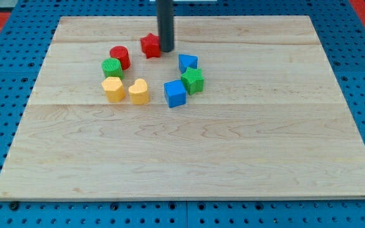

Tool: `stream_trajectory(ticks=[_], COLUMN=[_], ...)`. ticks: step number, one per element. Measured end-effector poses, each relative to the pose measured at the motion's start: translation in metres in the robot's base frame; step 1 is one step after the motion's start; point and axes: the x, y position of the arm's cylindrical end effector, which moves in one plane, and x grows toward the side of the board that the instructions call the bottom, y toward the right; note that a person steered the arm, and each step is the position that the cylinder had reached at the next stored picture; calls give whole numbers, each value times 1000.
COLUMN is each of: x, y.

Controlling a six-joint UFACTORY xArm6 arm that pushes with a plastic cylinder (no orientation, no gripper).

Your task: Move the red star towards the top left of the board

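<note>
The red star (150, 45) lies in the upper middle-left of the wooden board (189, 158). My tip (166, 49) is the lower end of the dark rod and stands right against the star's right side, touching or nearly touching it. A red cylinder (120, 57) lies to the left of and a little below the star.
Below the star several blocks form a loose ring: a green cylinder (112, 68), a yellow block (113, 89), a yellow heart (139, 91), a blue cube (175, 93), a green block (193, 80) and a blue block (187, 63). Blue pegboard surrounds the board.
</note>
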Motion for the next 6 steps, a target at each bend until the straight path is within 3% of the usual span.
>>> stream_trajectory(ticks=[1, 2, 4, 5, 6], x=[-4, 21, -38, -43, -38], y=[-75, -49, -130, -139, -105])
